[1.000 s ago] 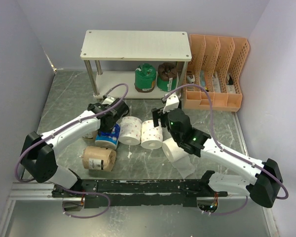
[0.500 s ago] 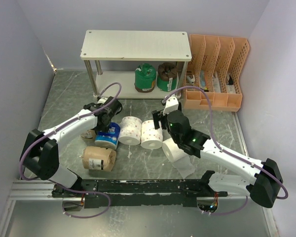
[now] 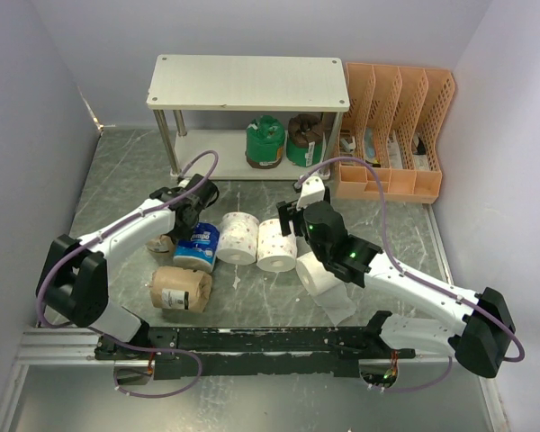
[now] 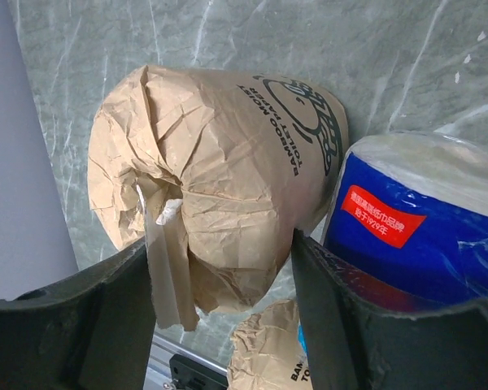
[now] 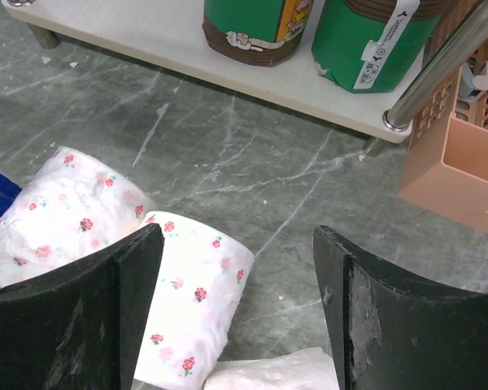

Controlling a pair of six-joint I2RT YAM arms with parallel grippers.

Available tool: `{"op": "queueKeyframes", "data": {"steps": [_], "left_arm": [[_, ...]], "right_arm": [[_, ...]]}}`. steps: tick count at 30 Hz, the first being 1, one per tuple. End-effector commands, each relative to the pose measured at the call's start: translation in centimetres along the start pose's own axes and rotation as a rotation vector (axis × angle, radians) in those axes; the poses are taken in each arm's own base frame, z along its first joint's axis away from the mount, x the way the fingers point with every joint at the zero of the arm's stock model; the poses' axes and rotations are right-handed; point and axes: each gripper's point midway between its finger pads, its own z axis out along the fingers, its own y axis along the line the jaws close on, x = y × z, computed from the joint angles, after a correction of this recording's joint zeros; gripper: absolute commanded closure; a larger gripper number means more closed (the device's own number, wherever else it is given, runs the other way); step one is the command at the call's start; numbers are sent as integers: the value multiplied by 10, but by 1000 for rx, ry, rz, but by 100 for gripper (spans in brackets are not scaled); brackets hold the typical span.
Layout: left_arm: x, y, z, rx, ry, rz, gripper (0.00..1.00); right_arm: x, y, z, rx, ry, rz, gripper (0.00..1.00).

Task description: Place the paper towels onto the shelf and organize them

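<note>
A: What could go wrong for the left arm here?

B: The left jaws stand wide, astride the tan roll (image 4: 228,179), and have not closed on it. One finger (image 4: 350,333) sits in the crack between that roll and the blue roll (image 4: 415,219) at its 3 o'clock. If the jaws close off-centre, the blue one would likely get shoved or pinched along with it.

A: And the wrapper?

B: It is crumpled brown paper, bunched at the end, with a loose flap (image 4: 167,268) hanging down. A squeeze that catches only the paper might slip or tear it.

A: What about the right arm?

B: The right jaws are also wide and hold nothing. They hover over a dotted roll (image 5: 191,309), whose twin (image 5: 57,219) is against it at 10 o'clock. That roll lies on its side. If one finger touches first, it could push the roll into its neighbour.

A: Where does everything sit?

B: The shelf (image 3: 247,83) is at 12 o'clock on the worktop (image 3: 126,180), and the file organizer (image 3: 391,135) is at its 3 o'clock. A green roll (image 3: 265,142) and a brown-topped roll (image 3: 304,139) stand on the lower board. The others are loose mid-worktop. A second tan roll (image 3: 180,288) lies at 7 o'clock of the blue. A plain white roll (image 3: 319,274) is at 4 o'clock of the dotted pair, and its trailing sheet (image 3: 340,306) may unwind when it is lifted.
</note>
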Motion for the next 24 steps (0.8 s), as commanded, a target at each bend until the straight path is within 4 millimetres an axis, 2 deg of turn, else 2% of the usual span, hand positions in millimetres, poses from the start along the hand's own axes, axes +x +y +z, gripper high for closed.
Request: {"op": "queueKeyframes", "data": {"steps": [1, 4, 10, 11, 13, 24], "left_arm": [[-2, -22, 6, 81, 15, -18, 32], [-1, -24, 7, 83, 22, -12, 35], [1, -28, 9, 89, 41, 2, 60], [1, -28, 8, 90, 40, 4, 67], [0, -28, 6, 83, 36, 11, 91], [-7, -36, -21, 19, -12, 90, 93]], "right_arm": [[5, -1, 0, 7, 5, 4, 26], [6, -2, 1, 14, 7, -1, 26], [4, -2, 0, 15, 2, -2, 26], [4, -3, 0, 15, 4, -2, 26], [5, -3, 0, 17, 7, -2, 26], [7, -2, 0, 17, 11, 1, 26]]}}
